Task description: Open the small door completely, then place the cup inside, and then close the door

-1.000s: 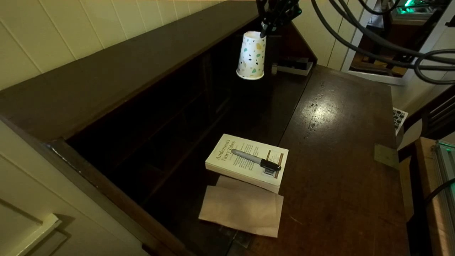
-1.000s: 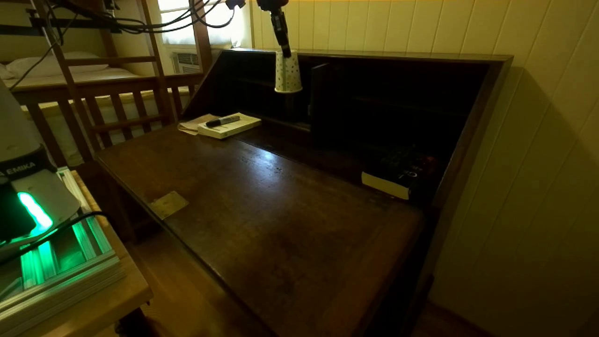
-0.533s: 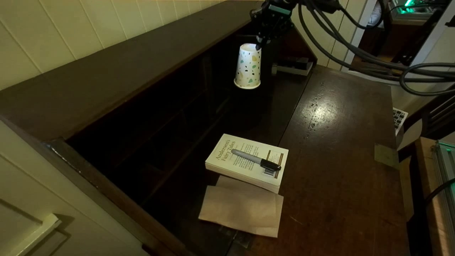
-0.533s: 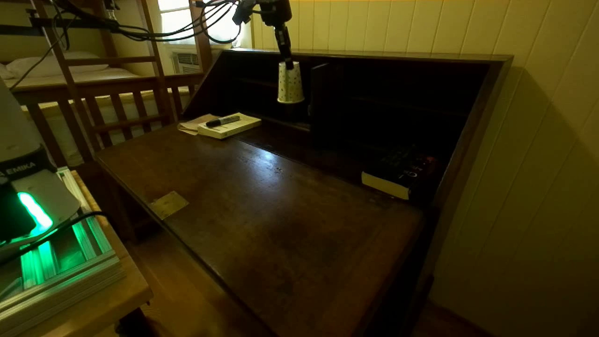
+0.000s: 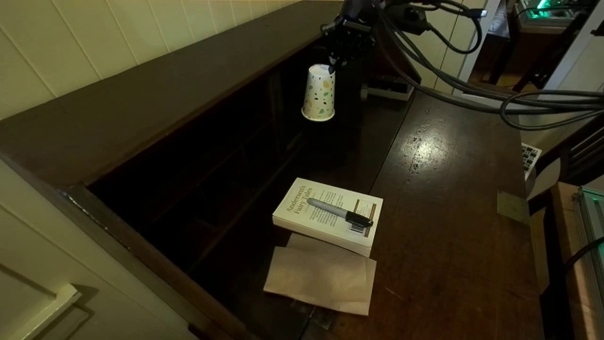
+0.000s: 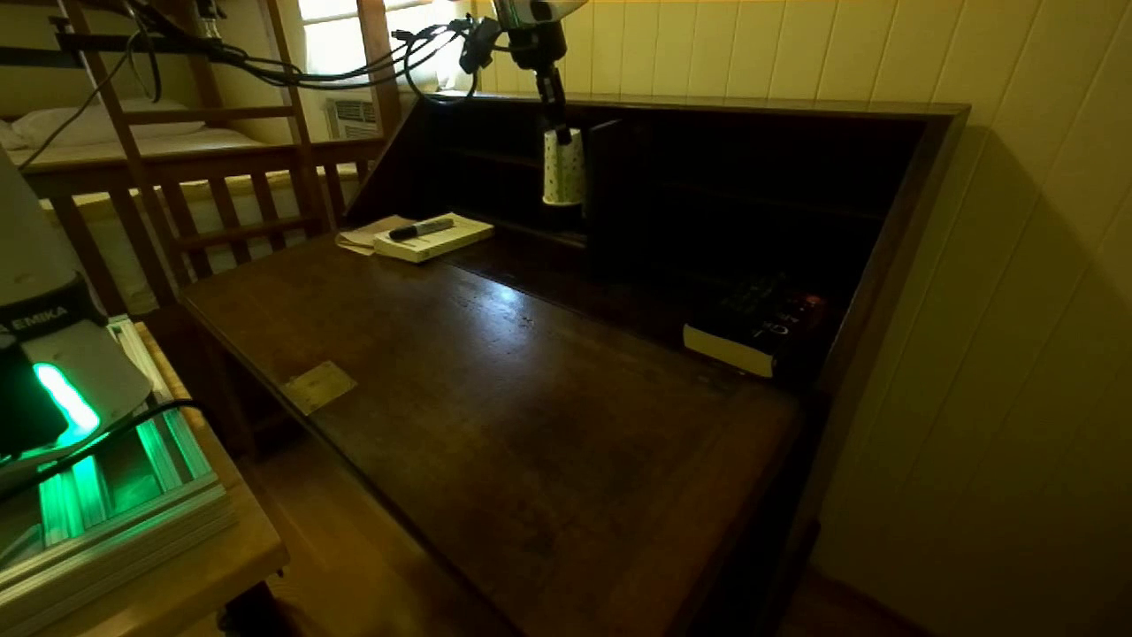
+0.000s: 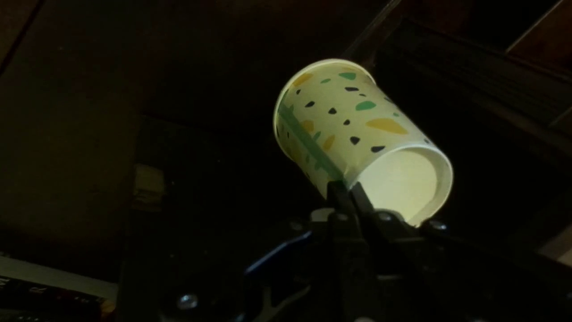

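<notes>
The white speckled cup [image 5: 319, 97] hangs upside down in the air, wide mouth downward, in both exterior views [image 6: 563, 181]. My gripper [image 5: 333, 67] is shut on the edge of its narrow base; the wrist view shows both fingertips [image 7: 347, 187] pinching that rim, with the cup [image 7: 344, 112] ahead of them. The small door [image 6: 610, 199], a dark upright panel, stands swung out from the cubbyholes in an exterior view. The cup is just beside it there, in front of the dark opening; whether they touch I cannot tell. The opening's inside is too dark to see.
A white book [image 5: 330, 212] with a marker [image 5: 337, 211] on it and brown paper [image 5: 323, 278] lie on the desk. A dark thick book [image 6: 743, 327] lies beyond the door. The desk's top ledge [image 5: 188, 66] overhangs the cubbyholes. Cables [image 5: 453, 89] trail from the arm.
My gripper has moved lower and carried the cup down and closer to the open door and the cubbyholes. The door, books and paper have not moved.
</notes>
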You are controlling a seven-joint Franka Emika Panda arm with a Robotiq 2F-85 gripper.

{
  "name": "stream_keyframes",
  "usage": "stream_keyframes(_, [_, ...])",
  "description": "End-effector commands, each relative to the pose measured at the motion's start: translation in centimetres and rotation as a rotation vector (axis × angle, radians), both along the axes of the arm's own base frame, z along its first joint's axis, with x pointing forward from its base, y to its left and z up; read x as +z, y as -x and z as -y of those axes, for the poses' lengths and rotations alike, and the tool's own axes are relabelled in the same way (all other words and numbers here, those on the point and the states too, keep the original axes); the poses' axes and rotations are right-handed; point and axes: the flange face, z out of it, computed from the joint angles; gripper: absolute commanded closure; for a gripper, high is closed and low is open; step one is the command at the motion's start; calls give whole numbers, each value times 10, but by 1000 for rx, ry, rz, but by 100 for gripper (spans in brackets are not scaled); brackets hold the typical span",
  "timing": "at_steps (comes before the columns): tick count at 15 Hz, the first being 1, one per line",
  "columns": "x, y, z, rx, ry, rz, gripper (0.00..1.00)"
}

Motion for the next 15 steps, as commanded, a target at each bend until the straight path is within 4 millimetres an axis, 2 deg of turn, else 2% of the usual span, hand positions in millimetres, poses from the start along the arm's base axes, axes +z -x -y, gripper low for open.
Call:
stream_keyframes(1, [-6,-19,-2,-32,-19,33,99])
stream_keyframes(15, [-35,-44,-15,-61,-96,42,99])
